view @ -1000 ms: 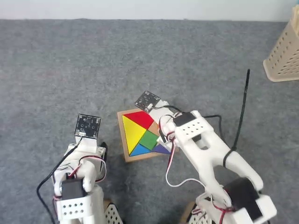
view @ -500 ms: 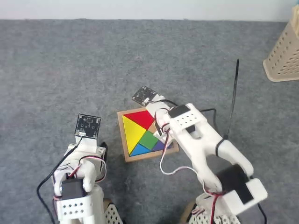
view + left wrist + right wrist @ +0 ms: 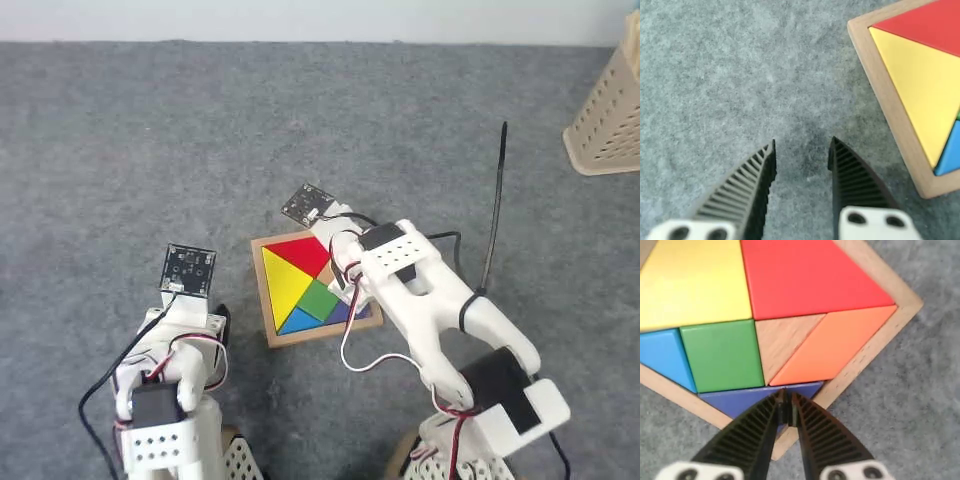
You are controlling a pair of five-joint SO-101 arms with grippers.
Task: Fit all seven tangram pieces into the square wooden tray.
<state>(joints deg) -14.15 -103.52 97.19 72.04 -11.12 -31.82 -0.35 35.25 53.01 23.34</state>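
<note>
Grey carpet [image 3: 150,130] as ground. Left gripper [image 3: 802,146]: jaws parted, nothing held, low over the carpet just beside the tray. Square wooden tray [image 3: 310,337], mid-table, holding yellow triangle [image 3: 283,285], red triangle [image 3: 298,255], blue triangle [image 3: 298,321], green square [image 3: 318,298], dark-blue triangle [image 3: 747,399] and orange parallelogram [image 3: 835,347]; wood-coloured triangular patch [image 3: 782,340], piece or bare floor not determinable. Right gripper [image 3: 786,402]: fingertips pressed together, empty, over the dark-blue triangle; its arm hides the tray's right corner. Black rod [image 3: 495,200]. Beige perforated basket [image 3: 608,110], far right.
</note>
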